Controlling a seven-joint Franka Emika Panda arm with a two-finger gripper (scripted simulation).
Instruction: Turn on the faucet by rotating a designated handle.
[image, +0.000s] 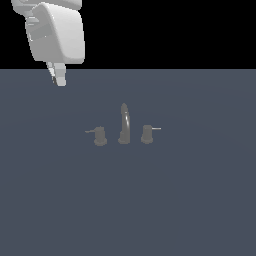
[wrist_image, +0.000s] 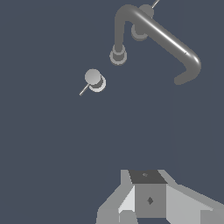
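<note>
The faucet stands mid-floor as three grey pieces around a tall arched spout (image: 124, 125) (wrist_image: 153, 33). The handle (image: 100, 136) (wrist_image: 94, 81) is the stubby knob at the exterior view's left, and its thin dull lever points outward. The other knob (image: 146, 134) (wrist_image: 139, 29), at the exterior view's right, has a bright lever and is partly hidden behind the spout in the wrist view. My gripper (image: 60, 81) (wrist_image: 148, 192) hovers high at the exterior view's upper left, well away from the handle. Its fingers are shut and hold nothing.
The faucet pieces sit on a flat dark blue-grey floor (image: 190, 200). Nothing else is in view.
</note>
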